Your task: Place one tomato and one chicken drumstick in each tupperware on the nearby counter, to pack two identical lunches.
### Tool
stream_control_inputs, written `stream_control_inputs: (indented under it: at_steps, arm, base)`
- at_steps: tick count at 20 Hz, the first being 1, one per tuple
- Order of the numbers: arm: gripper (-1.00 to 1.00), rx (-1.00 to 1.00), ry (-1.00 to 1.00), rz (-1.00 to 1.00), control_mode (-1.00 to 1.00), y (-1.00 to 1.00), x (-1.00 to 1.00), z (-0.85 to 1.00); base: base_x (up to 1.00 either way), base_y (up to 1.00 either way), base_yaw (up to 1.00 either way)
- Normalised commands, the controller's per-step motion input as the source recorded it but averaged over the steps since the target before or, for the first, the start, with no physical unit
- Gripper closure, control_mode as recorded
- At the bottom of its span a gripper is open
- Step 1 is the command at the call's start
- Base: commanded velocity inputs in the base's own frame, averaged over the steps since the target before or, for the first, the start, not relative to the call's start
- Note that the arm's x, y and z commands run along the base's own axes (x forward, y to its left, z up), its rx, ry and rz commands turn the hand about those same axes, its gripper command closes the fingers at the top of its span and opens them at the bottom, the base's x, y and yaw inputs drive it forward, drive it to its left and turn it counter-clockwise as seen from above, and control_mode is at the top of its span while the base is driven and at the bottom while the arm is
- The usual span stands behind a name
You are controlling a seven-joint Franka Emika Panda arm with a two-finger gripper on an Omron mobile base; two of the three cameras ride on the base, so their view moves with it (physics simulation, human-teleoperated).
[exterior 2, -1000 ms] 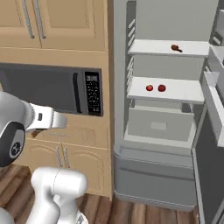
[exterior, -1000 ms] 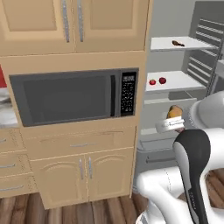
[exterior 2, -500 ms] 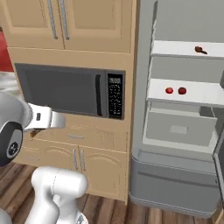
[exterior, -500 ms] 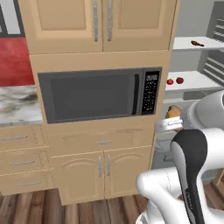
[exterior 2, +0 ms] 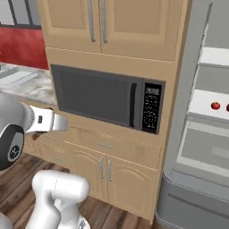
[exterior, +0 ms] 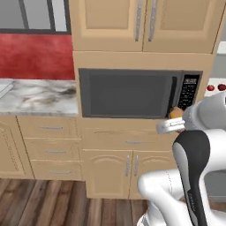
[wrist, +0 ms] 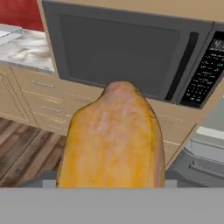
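A fat orange-brown chicken drumstick (wrist: 111, 144) sits right in front of the hand camera and hides the finger tips. In the left base view its end (exterior: 176, 113) pokes out of my gripper (exterior: 173, 120), which is shut on it in front of the microwave. Two red tomatoes (exterior: 211, 88) lie on a white fridge shelf at the far right, one of them (exterior 2: 215, 105) also in the right base view. The marble counter (exterior: 35, 95) lies to the left. A pale flat tupperware (exterior 2: 18, 77) rests on it, far from the gripper.
A dark built-in microwave (exterior: 132, 93) sits in tall tan cabinets (exterior 2: 112, 27) straight ahead, with drawers and doors below. A red wall (exterior: 35, 57) backs the counter. The open fridge (exterior 2: 205, 134) stands at the right. The floor is dark wood.
The whole picture has slid right as the base drove left. The counter and red wall came into view and the fridge moved toward the right edge. The drumstick stays in the gripper.
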Motion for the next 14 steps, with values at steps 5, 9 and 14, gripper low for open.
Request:
stream_control_inputs:
  at_steps: [5, 9, 14]
  arm:
    - [1.00, 0.00, 0.00, 0.00, 1.00, 0.00, 0.00, 0.00]
    - [1.00, 0.00, 0.00, 0.00, 1.00, 0.00, 0.00, 0.00]
    - [1.00, 0.00, 0.00, 0.00, 1.00, 0.00, 0.00, 0.00]
  base:
    - [0.18, 1.00, 0.54]
    - [0.58, 1.00, 0.45]
    - [0.91, 0.95, 0.40]
